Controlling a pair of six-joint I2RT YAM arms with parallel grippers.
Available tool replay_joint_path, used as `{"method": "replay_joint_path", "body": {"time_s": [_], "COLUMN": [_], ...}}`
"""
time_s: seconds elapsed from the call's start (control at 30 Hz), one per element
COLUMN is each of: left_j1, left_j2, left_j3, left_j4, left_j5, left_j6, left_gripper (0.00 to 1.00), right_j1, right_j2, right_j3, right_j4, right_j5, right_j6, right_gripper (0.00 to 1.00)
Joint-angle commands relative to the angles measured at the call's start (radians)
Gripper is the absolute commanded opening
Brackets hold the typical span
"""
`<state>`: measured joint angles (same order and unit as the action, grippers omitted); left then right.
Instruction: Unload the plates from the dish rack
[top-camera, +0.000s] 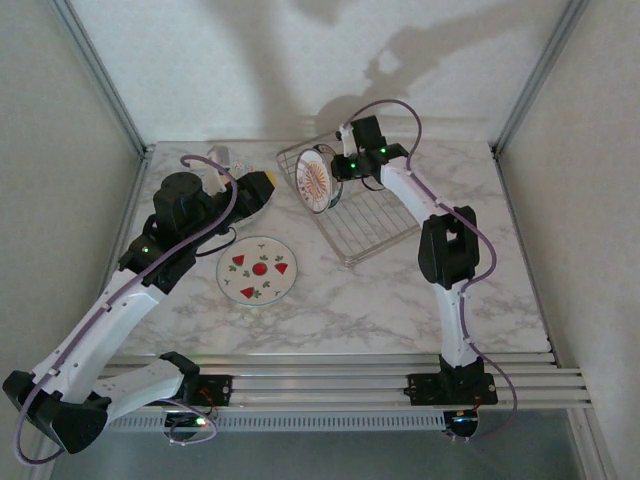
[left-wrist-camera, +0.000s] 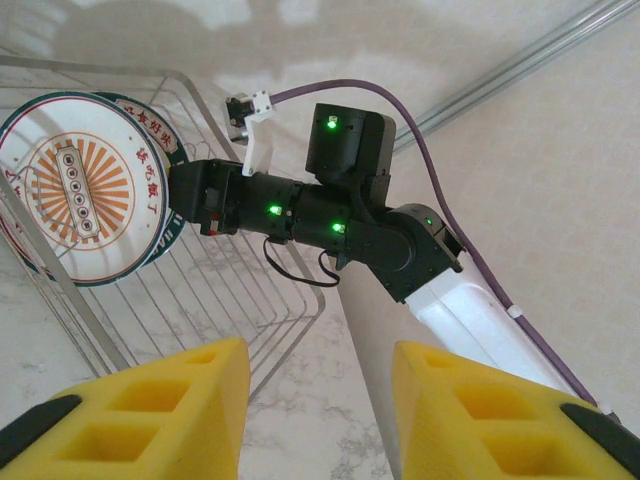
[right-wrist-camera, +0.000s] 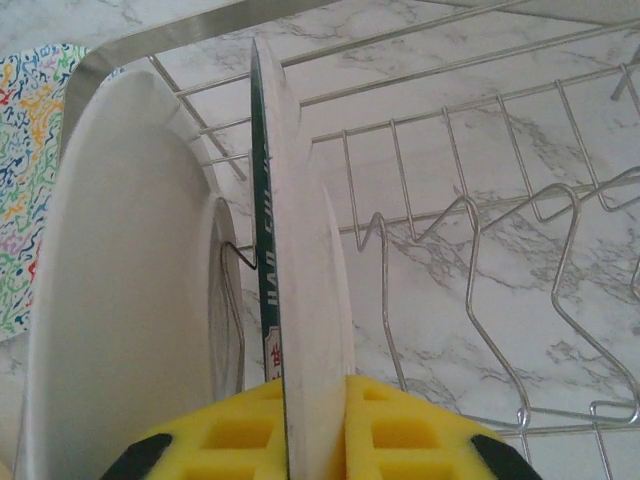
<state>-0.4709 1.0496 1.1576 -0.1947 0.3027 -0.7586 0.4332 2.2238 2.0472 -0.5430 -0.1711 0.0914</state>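
The silver wire dish rack (top-camera: 375, 225) (left-wrist-camera: 250, 300) (right-wrist-camera: 480, 230) holds two upright plates at its left end. The front one is white with an orange sunburst (top-camera: 313, 180) (left-wrist-camera: 80, 185); its white back (right-wrist-camera: 130, 280) faces my right wrist camera. Just behind it stands a white plate with a dark green lettered rim (left-wrist-camera: 155, 135) (right-wrist-camera: 310, 250), and my right gripper (top-camera: 338, 165) (left-wrist-camera: 178, 200) (right-wrist-camera: 315, 390) is shut on that rim. My left gripper (top-camera: 265, 185) (left-wrist-camera: 320, 400) hovers open and empty left of the rack. The white plate with red-and-green motifs (top-camera: 259, 268) lies flat on the table.
A multicoloured squiggle-patterned item (right-wrist-camera: 30, 180) lies on the marble table just outside the rack's left end. The rack's upright tines (right-wrist-camera: 560, 250) to the right of the plates are bare. Frame posts and side walls (top-camera: 100, 80) enclose the table.
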Motion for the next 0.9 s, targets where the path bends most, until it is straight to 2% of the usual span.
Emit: {"method": "replay_joint_path", "body": {"time_s": [0.0, 0.1, 0.4, 0.7, 0.87], "left_j1": [-0.008, -0.008, -0.008, -0.012, -0.039], "left_j2": [-0.003, -0.003, -0.002, 0.027, 0.099], "left_j3": [0.022, 0.014, -0.004, -0.014, 0.012], "left_j4": [0.005, 0.017, 0.051, 0.113, 0.133], "left_j5": [0.005, 0.007, 0.016, 0.052, 0.087], "left_j6": [0.018, 0.013, -0.01, -0.042, -0.051], "left_gripper": [0.42, 0.42, 0.42, 0.42, 0.45], "right_j1": [0.028, 0.051, 0.067, 0.051, 0.014], "right_j2": [-0.007, -0.034, -0.17, -0.395, -0.567], "right_j3": [0.062, 0.065, 0.02, -0.109, -0.23], "right_j4": [0.005, -0.005, -0.005, 0.009, 0.029], "right_j5": [0.001, 0.091, 0.307, 0.377, 0.336], "right_j6": [-0.033, -0.053, -0.065, -0.068, 0.006], "right_gripper": [0.06, 0.0, 0.0, 0.0, 0.0]}}
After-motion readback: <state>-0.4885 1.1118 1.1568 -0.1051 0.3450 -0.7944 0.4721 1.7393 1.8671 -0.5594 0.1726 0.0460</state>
